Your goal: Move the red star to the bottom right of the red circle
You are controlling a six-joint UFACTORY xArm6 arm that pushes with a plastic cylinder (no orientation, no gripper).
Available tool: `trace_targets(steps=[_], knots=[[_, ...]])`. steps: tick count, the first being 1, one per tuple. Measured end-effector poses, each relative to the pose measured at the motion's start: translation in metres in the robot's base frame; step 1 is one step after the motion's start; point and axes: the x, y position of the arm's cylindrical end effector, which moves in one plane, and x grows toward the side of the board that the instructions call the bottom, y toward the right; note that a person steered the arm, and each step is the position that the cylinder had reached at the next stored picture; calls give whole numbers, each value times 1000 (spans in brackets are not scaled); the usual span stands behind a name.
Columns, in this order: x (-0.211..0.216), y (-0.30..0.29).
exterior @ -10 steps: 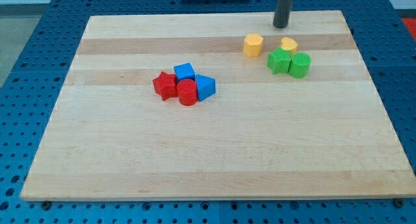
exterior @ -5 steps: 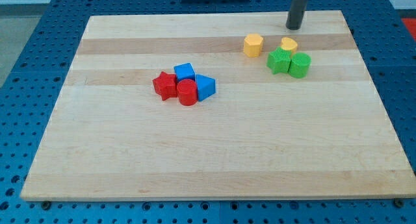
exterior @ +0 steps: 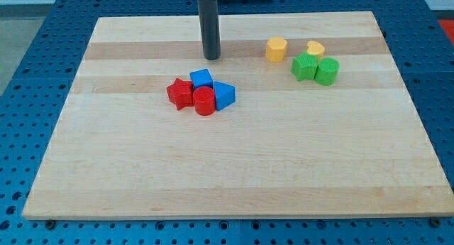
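Dark and upright, the rod comes down from the top of the frame, slightly left of centre, and my tip [exterior: 211,57] rests on the wooden board [exterior: 234,174]. It has no jaws and holds nothing; it touches no block and stands a short way above the cluster in the middle of the board.

That cluster sits left of centre. The red star [exterior: 179,94] is at its left edge, touching the red circle [exterior: 204,101], a short cylinder just to the star's right and slightly lower. A blue cube-like block [exterior: 201,79] sits above the circle, just below my tip in the frame, and a blue wedge-shaped block [exterior: 224,95] presses against the circle's right side.

In the upper right of the frame is a second group: a yellow hexagonal block [exterior: 276,49], a second yellow block [exterior: 315,48] whose shape is hard to read, and below it a green ridged block [exterior: 305,66] touching a green cylinder [exterior: 328,71].

The star must end up lower right of the circle, so it has to travel round beneath it. The danger, as I judge it, is the tight packing: a push from above would strike the blue cube first, and any shove on the star towards the right would carry the circle and wedge along, shifting the reference block itself.
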Motion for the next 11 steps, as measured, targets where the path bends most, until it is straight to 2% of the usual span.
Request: trace_targets(steps=[1,2,3,5,6,7,11], knots=[[-3,-26],[39,-59],[114,-63],[131,-76],[179,-77],[205,-77],[194,-19]])
